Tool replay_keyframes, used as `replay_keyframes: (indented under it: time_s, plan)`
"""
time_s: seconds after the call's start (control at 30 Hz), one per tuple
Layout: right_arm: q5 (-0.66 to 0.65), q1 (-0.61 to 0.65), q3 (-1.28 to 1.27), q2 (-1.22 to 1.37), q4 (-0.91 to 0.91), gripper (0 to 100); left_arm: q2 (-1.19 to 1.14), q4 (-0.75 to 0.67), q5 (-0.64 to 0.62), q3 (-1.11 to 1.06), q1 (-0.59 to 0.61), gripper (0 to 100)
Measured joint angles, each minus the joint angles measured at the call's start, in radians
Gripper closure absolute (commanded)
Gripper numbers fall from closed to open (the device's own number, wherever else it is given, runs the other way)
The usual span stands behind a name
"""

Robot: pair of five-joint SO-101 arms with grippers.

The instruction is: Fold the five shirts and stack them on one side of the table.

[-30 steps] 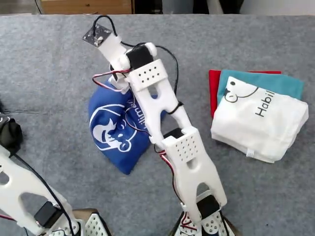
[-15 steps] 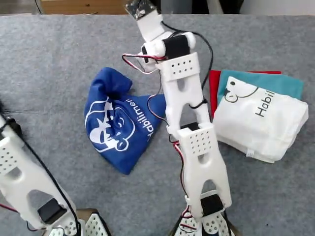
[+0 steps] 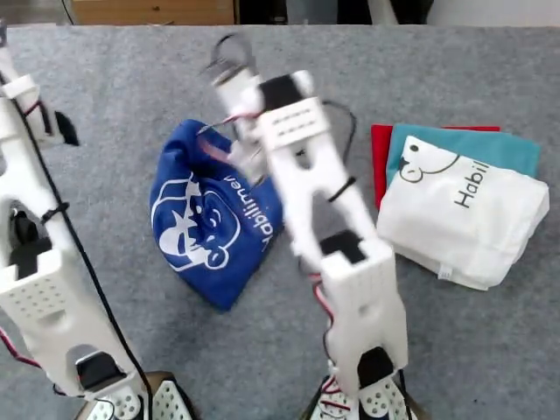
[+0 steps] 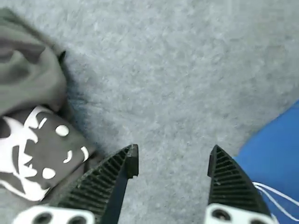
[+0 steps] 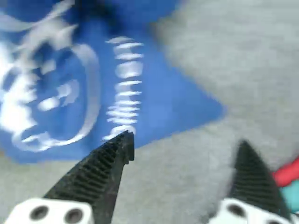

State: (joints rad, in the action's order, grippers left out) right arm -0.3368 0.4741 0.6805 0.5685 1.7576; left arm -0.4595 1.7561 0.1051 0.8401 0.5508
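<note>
A crumpled blue shirt (image 3: pixel 210 219) with a white print lies left of the table's middle. My right gripper (image 5: pixel 182 154) hangs open just above the blue shirt's (image 5: pixel 93 79) pointed corner, nothing between its fingers. The right arm (image 3: pixel 306 166) stretches from the front edge over that shirt's right side. At the right sits a stack of folded shirts: white (image 3: pixel 459 219) on top, teal (image 3: pixel 490 149) and red (image 3: pixel 380 157) beneath. My left gripper (image 4: pixel 173 161) is open over bare table. A dark grey shirt (image 4: pixel 28 140) with a white print lies beside one finger, the blue shirt's edge (image 4: pixel 280 140) beside the other.
The grey felt table (image 3: pixel 114 79) spreads on all sides, with open room at the back and the front right. The left arm (image 3: pixel 26 175) stands along the far left edge. A wooden board (image 3: pixel 149 10) runs behind the table.
The right arm swung from the back centre toward the front over the blue shirt. The left arm rose from the front left corner and now reaches along the left edge toward the back.
</note>
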Motion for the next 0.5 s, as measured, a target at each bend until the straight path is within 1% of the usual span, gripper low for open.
replay_keyframes:
  time_s: [0.1,0.23,0.33,0.4,0.47,0.5]
  plan:
    - [-0.018,0.132,-0.112,-0.058,0.000,53.4,0.000,0.000,0.000,-0.002,0.100,75]
    - [-0.026,0.304,-0.192,-0.064,-0.037,56.9,0.002,0.000,0.006,-0.002,0.230,75]
    - [-0.026,0.377,-0.244,-0.012,-0.112,62.2,0.002,0.000,0.040,-0.002,0.299,75]
    - [-0.026,0.391,-0.264,0.057,-0.153,69.1,0.002,0.000,0.052,-0.002,0.325,75]
    - [-0.026,0.391,-0.264,0.129,-0.178,80.0,0.002,0.000,0.055,-0.002,0.345,75]
    - [-0.026,0.391,-0.264,0.160,-0.178,87.1,0.002,0.000,0.055,-0.002,0.356,75]
